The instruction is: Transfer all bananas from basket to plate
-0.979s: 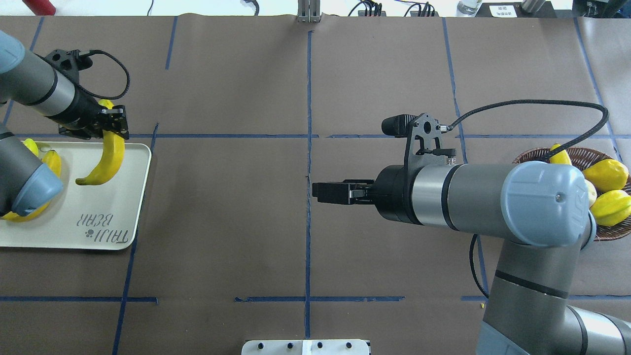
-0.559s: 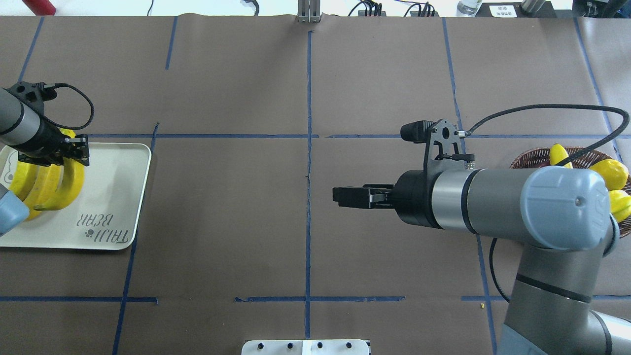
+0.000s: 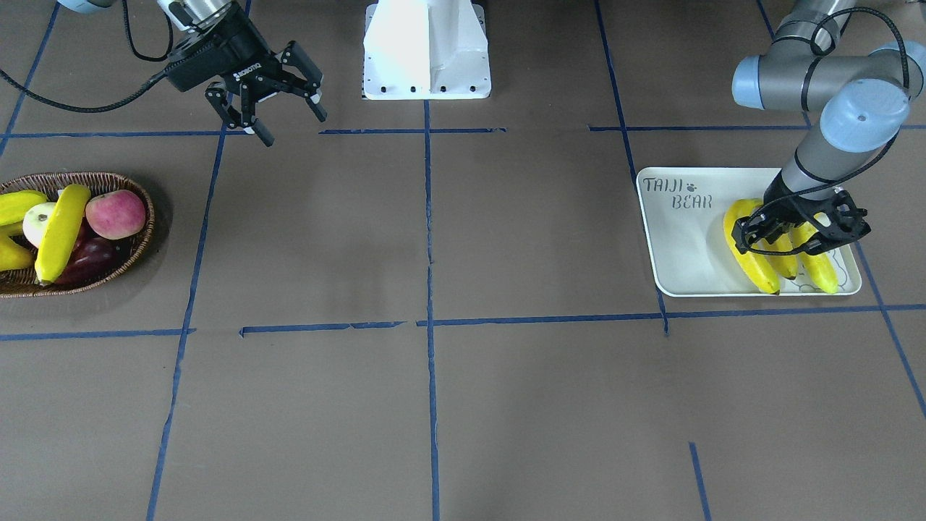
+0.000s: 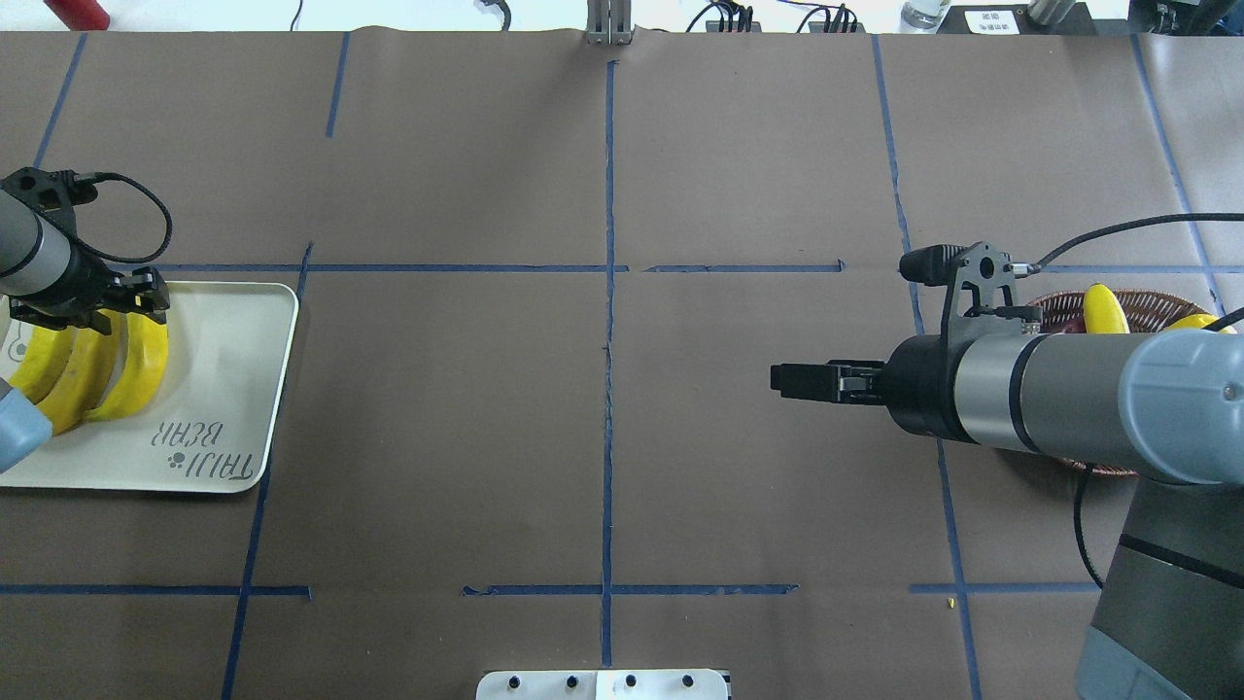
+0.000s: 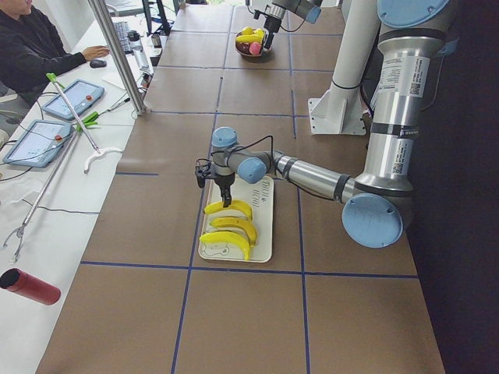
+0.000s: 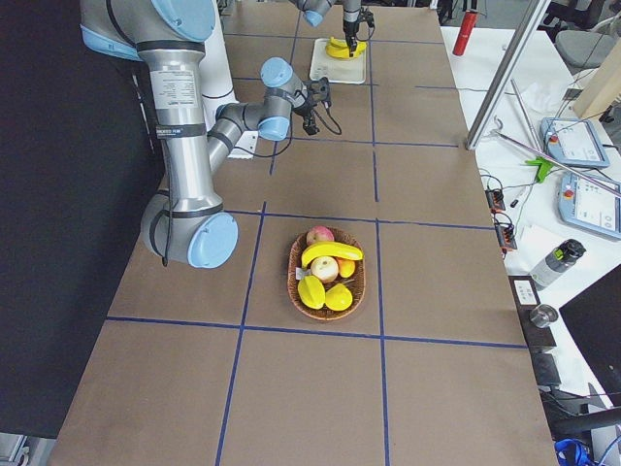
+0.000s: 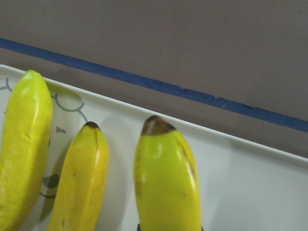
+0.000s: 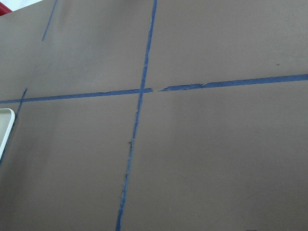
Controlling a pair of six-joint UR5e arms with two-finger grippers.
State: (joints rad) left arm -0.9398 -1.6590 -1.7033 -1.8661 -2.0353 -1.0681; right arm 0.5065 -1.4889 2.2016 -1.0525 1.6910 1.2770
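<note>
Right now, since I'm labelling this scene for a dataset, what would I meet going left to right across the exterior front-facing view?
basket → right gripper → white robot base → plate

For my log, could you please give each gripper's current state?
Left gripper: over a curved yellow banana; grip cannot be told.
Right gripper: open.

Three glossy yellow bananas (image 3: 759, 271) lie close side by side on the bear-face end of the pale rectangular plate (image 3: 687, 246), clear of its grey lettering. A fourth banana (image 3: 61, 230) rests slantwise on top of the other fruit (image 3: 116, 213) in the dark woven basket (image 3: 147, 230), well apart across the bench (image 3: 506, 239).
</note>
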